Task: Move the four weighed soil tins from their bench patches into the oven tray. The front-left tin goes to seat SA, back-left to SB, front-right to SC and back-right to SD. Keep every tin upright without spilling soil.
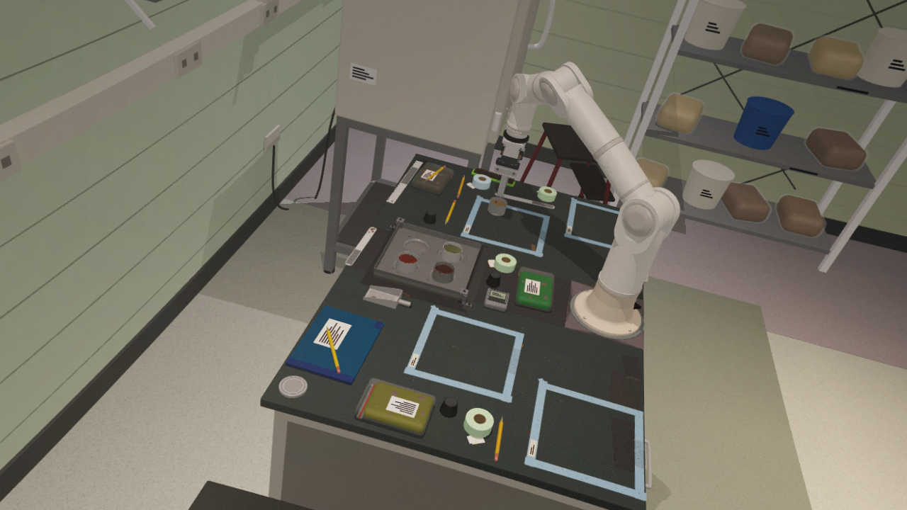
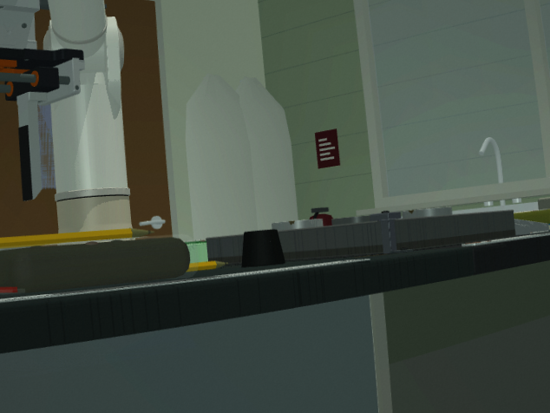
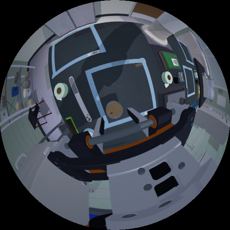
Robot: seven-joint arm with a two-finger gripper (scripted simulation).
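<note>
The last soil tin (image 1: pixel 497 206) is partly hidden behind my fingers from the side. The wrist camera shows it whole (image 3: pixel 114 109), upright, with brown soil, in the corner of a blue-taped patch (image 1: pixel 507 226). The oven tray (image 1: pixel 425 257) lies further along the bench. It holds a red-soil tin (image 1: pixel 408 260), a dark red one (image 1: pixel 443 271) and an olive one (image 1: pixel 451 250). One seat (image 1: pixel 417 241) is empty. My gripper (image 1: pixel 503 186) (image 3: pixel 117 120) hangs right above the brown-soil tin, open and holding nothing.
A ruler (image 1: pixel 529 201) and two tape rolls (image 1: pixel 482 182) (image 1: pixel 547 194) lie close by the tin. A pencil (image 1: pixel 451 208) and black cap (image 1: pixel 430 217) lie between patch and tray. A cabinet (image 1: pixel 431 76) stands behind. Another patch (image 1: pixel 593 222) lies beside the arm.
</note>
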